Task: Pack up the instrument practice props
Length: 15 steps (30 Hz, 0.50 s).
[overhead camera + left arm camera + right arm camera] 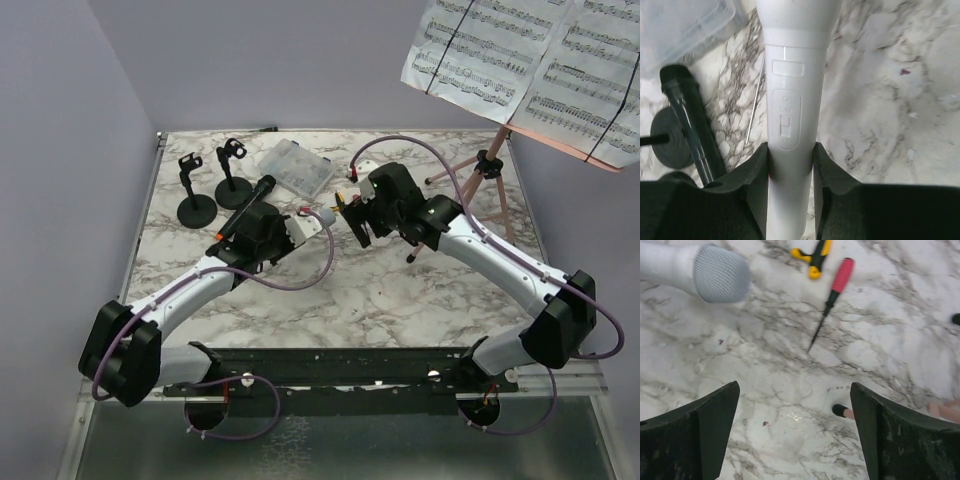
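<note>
My left gripper is shut on the white handle of the grey-headed microphone, held well above the marble. Its mesh head shows at the upper left of the right wrist view. My right gripper stands wide open over bare marble, empty, a little apart from that head. The black microphone lies beside the left gripper. Two black round-based mic holders stand at the back left. The pink tripod carries the sheet-music pages at the back right.
A clear plastic compartment box lies behind the grippers. The yellow screwdriver and the red screwdriver lie on the marble ahead of the right gripper. A black-capped tripod foot rests close to the right finger.
</note>
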Tool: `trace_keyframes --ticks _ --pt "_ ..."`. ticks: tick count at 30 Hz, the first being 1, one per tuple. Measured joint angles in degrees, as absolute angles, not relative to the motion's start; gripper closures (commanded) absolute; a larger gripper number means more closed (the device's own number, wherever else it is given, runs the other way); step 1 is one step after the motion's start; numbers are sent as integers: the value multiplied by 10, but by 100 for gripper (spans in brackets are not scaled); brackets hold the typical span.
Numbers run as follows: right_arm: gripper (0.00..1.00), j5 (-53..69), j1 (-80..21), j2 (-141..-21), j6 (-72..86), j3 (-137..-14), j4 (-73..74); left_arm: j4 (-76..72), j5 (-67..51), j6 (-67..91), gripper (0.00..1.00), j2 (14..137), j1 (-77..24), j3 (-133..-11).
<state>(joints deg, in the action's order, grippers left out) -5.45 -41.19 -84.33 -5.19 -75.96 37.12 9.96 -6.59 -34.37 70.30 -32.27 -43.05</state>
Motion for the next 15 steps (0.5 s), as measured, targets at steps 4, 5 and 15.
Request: trace_keyframes --ticks 4,5,15 --pt "4 -155 -411 -819 -23 -731 325 74 -4 -295 100 752 -300 -431" --pt "4 -172 -411 -812 -18 -723 314 69 10 -286 100 764 -296 -431" --pt "3 -221 -412 -755 10 -662 249 52 131 -232 100 898 -227 -479"
